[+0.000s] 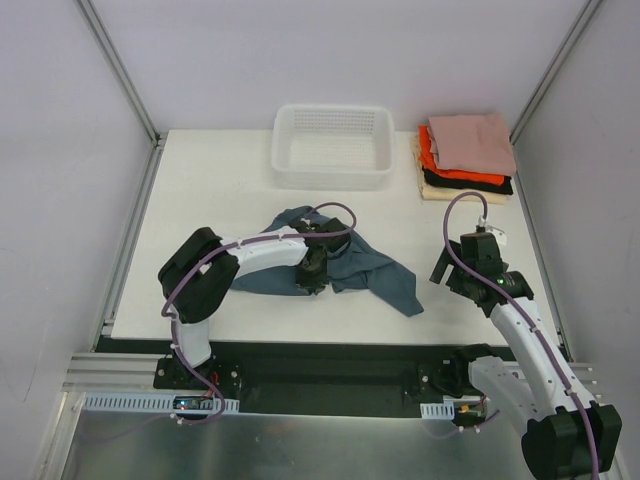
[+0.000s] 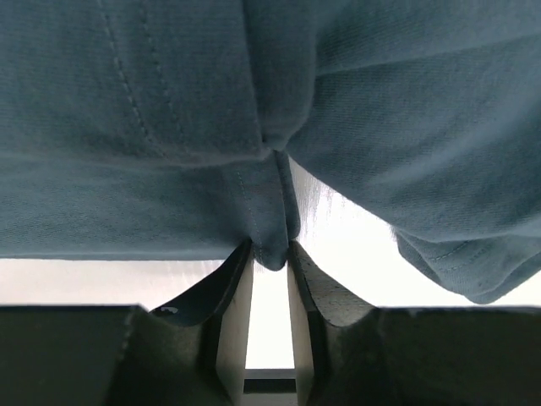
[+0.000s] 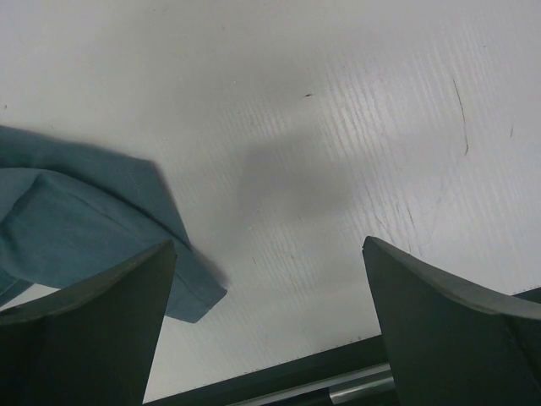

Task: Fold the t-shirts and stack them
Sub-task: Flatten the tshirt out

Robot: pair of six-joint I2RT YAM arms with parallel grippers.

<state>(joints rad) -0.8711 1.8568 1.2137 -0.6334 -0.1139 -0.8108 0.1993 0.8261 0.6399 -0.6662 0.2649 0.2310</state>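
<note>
The slate blue-grey t-shirt [image 1: 365,268] lies crumpled in the middle of the table. My left gripper [image 1: 314,272] is shut on a fold of it; in the left wrist view the cloth [image 2: 169,127] hangs above the pinch between the fingertips [image 2: 270,254]. My right gripper [image 1: 447,272] is open and empty, right of the shirt, above bare table; the shirt's corner [image 3: 76,220] shows at the left of the right wrist view. A folded stack sits at the back right: dusty-pink [image 1: 474,140] on top, then orange-red [image 1: 430,152], black [image 1: 470,184] and cream [image 1: 428,190].
A white mesh basket [image 1: 333,146], with nothing in it, stands at the back centre. The table's front edge [image 3: 279,372] runs just below my right gripper. Metal frame posts rise at the back corners.
</note>
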